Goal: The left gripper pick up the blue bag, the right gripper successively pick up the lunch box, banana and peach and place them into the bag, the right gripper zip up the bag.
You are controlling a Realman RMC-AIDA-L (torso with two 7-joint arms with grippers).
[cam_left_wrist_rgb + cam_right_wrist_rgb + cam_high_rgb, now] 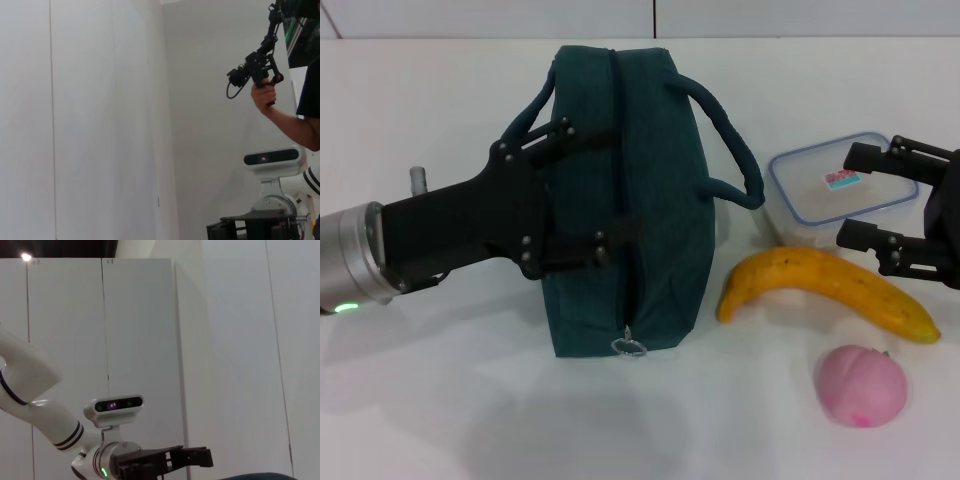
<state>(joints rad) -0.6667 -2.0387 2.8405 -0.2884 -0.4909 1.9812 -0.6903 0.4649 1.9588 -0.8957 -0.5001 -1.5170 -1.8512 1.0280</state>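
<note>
Left hand [582, 190]: I see it reaching in from my left, its two black fingers spread and held in the air above the blue bag; one finger [552, 133] sits up by the handle, the other lower down by the zip line. It looks open, hovering above the fabric rather than clamped on it.
Blue bag [640, 190]: I read it as dark teal, standing upright on the white tabletop [440, 420], zip seam running along its length, a metal zip ring [628, 346] at the near end.
Bag handles: one curved handle [730, 145] arches out toward the lunch box; the other sits by the left hand's upper finger.
Right hand [876, 195]: at the right edge, fingers apart, one over the far corner of the lunch box and one at its near edge; open, gripping nothing that I can see.
Lunch box [820, 190]: clear box with a blue-rimmed lid and a small label, just right of the bag, on the tabletop.
Banana [820, 285]: lying on the tabletop in front of the lunch box, its near end close to the bag's side.
Peach [861, 386]: pink, nearest to me, just in front of the banana's right half, apart from the bag.
Left wrist view: mostly white wall; a person's hand [262, 96] holding a black handheld device.
Right wrist view: white wall panels and the left arm [35, 405] with its black fingers.
</note>
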